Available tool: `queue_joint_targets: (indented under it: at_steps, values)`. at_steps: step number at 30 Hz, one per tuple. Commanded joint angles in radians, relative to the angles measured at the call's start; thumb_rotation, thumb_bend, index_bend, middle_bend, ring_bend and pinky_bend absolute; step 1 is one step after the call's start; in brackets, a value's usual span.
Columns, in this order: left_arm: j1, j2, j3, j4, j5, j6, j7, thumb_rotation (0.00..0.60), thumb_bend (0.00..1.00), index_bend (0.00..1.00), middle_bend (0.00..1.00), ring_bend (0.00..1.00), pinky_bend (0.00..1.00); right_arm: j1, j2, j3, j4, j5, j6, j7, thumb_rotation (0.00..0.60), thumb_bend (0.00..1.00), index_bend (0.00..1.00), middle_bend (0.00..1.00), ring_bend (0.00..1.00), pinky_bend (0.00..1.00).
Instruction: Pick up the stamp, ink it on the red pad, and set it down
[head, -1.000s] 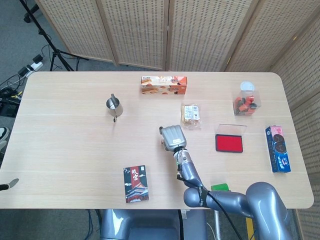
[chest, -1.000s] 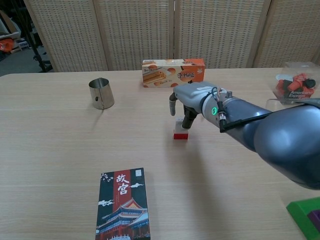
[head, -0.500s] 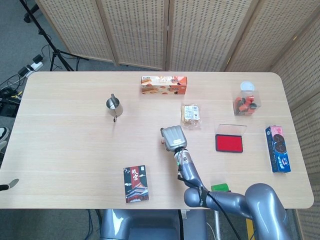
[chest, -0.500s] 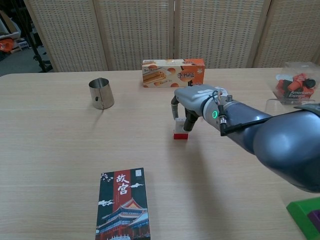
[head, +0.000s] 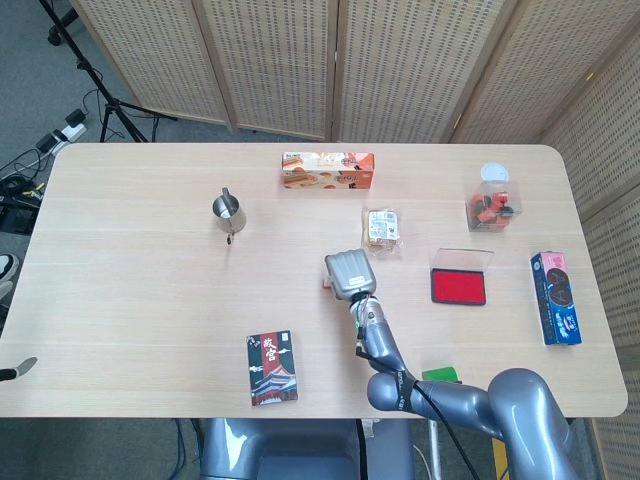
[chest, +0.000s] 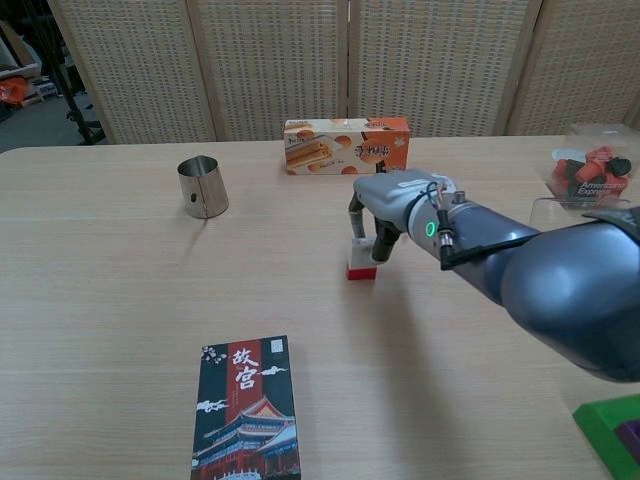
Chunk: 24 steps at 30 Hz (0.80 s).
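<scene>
The stamp (chest: 361, 262), a small white block on a red base, stands upright on the table (chest: 120, 290) near the middle. My right hand (chest: 395, 205) hangs over it, with the fingers down at its left side and thumb (chest: 382, 245) down at its right side. Whether they press it I cannot tell. In the head view my right hand (head: 347, 273) covers nearly all of the stamp. The red ink pad (head: 458, 286) lies open to the right of the hand, its clear lid behind it. My left hand shows only at the left edge of the head view.
A biscuit box (head: 328, 170) lies at the back and a metal cup (head: 227, 210) at the left. A dark patterned box (head: 272, 368) sits near the front edge. A snack packet (head: 382, 228), a clear container (head: 489, 205) and a blue box (head: 556, 297) are at the right.
My right hand has sunk a little over the stamp, and its fingers have swung down and in toward the stamp's left side. The stamp has stayed in place.
</scene>
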<state>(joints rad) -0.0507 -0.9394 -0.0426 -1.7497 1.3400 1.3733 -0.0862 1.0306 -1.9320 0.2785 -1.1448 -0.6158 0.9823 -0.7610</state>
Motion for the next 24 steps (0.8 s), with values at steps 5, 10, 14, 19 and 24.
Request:
queue_joint_targets:
  at_steps: [5, 10, 14, 19, 24]
  values:
    - [0.001, 0.001, 0.000, -0.001, 0.001, 0.003, -0.002, 0.600, 0.12, 0.00, 0.00, 0.00, 0.00, -0.003, 0.000, 0.003, -0.005, -0.020, 0.008, -0.001, 0.600, 0.44, 0.53, 1.00, 1.00, 1.00]
    - [0.001, 0.001, 0.001, 0.000, 0.003, 0.003, -0.005, 0.600, 0.12, 0.00, 0.00, 0.00, 0.00, -0.012, 0.024, 0.011, -0.035, -0.038, 0.020, 0.004, 0.600, 0.45, 0.54, 1.00, 1.00, 1.00]
    - [0.000, -0.001, 0.004, 0.001, 0.008, 0.001, 0.000, 0.600, 0.12, 0.00, 0.00, 0.00, 0.00, -0.027, 0.079, 0.017, -0.113, -0.064, 0.045, 0.007, 0.600, 0.46, 0.54, 1.00, 1.00, 1.00]
    - [0.004, -0.003, 0.009, -0.002, 0.022, 0.011, 0.006, 0.600, 0.12, 0.00, 0.00, 0.00, 0.00, -0.072, 0.216, 0.018, -0.279, -0.100, 0.089, 0.011, 0.600, 0.47, 0.54, 1.00, 1.00, 1.00]
    - [0.008, -0.007, 0.017, -0.005, 0.040, 0.021, 0.014, 0.600, 0.12, 0.00, 0.00, 0.00, 0.00, -0.145, 0.384, 0.005, -0.420, -0.108, 0.118, 0.035, 0.600, 0.48, 0.54, 1.00, 1.00, 1.00]
